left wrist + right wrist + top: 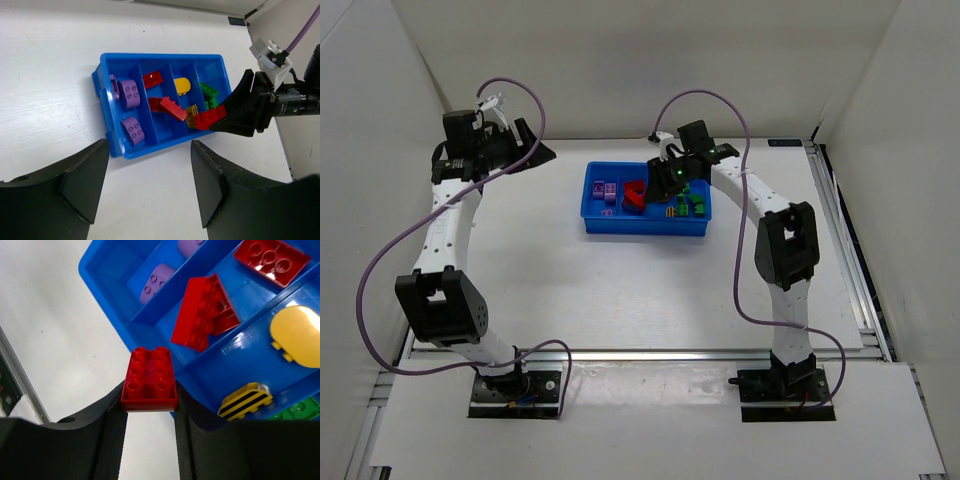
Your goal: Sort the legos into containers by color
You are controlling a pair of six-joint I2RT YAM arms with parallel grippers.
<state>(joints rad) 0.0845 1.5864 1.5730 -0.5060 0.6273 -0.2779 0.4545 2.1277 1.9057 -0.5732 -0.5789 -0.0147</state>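
Observation:
The blue tray [645, 229] holds sorted legos: purple pieces [131, 93] in the first compartment, red ones [172, 108] in the second, a yellow oval [183, 85] in the third and green ones [209, 92] in the fourth. My right gripper [150, 410] is shut on a red brick [149, 380], studs up. It holds the brick above the tray's long wall [200, 377], near the red and yellow compartments. A yellow-and-black striped piece [247, 400] lies below it. My left gripper [150, 185] is open and empty over the bare table, short of the tray [150, 150].
White walls enclose the table at the back and on both sides. A metal rail [840, 200] runs along the right edge. The right arm's cable [745, 130] loops above the tray's far right. The left gripper [538, 152] hovers left of the tray.

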